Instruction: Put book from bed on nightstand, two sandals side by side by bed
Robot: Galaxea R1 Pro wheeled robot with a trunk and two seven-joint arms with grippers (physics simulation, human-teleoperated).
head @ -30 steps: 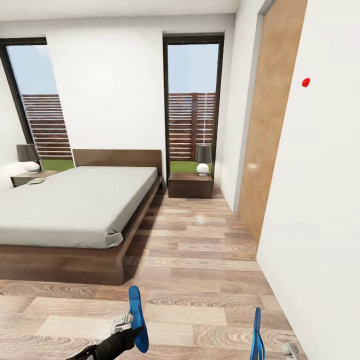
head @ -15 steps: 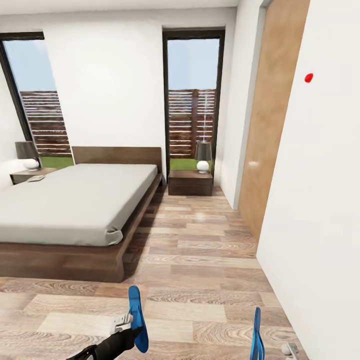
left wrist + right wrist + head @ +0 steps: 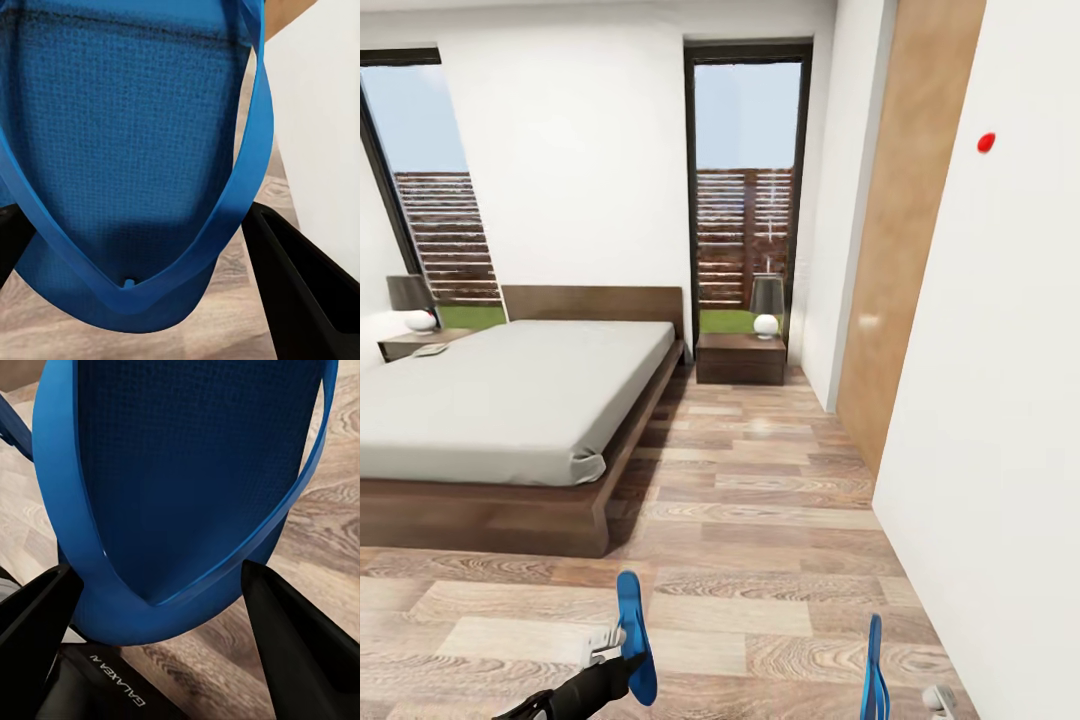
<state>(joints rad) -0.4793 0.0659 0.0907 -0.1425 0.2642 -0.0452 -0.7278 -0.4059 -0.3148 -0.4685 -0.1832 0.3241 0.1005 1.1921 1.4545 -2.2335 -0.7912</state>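
Grey-brown plank floor (image 3: pixel 760 480) runs ahead between the bed (image 3: pixel 510 400) and the white wall with the wooden door (image 3: pixel 905 230).

1. Left pincer (image 3: pixel 622 650): grips one blue sandal (image 3: pixel 632 640) on edge, sole upright, long axis pointing forward. In the left wrist view this sandal (image 3: pixel 135 150) sits between the dark fingers (image 3: pixel 307 285).
2. Right pincer (image 3: pixel 157 615): grips the second sandal (image 3: pixel 874 670), likewise on edge.
3. Placement zone: the floor strip along the bed's near side lies ahead and left of both pincers. The left arm is nearer to it.
4. Far nightstand (image 3: pixel 410 345): carries a small flat object, possibly the book; too small to confirm.
5. Near nightstand (image 3: pixel 740 360): stands by the window, carrying a lamp (image 3: pixel 766 305).
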